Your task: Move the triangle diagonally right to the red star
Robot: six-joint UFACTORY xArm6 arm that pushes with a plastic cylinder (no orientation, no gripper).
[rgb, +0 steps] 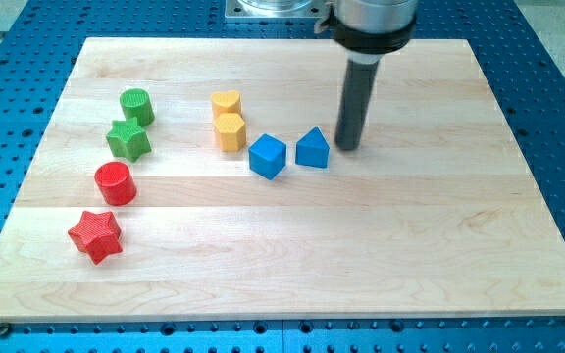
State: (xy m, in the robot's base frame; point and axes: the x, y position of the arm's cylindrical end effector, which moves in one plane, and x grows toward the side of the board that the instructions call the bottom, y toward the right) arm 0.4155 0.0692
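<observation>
Pale wooden board [381,245] with smooth matt grain, ribbed matt plastic on the red star [95,235], blue triangle [312,149] in matt plastic, my rod dark and dull down to my tip [346,147], perforated blue metal table [547,108]

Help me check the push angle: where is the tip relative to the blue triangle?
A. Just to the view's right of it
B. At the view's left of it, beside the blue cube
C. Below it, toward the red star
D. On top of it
A: my tip stands just to the view's right of the blue triangle, slightly apart from it.
</observation>
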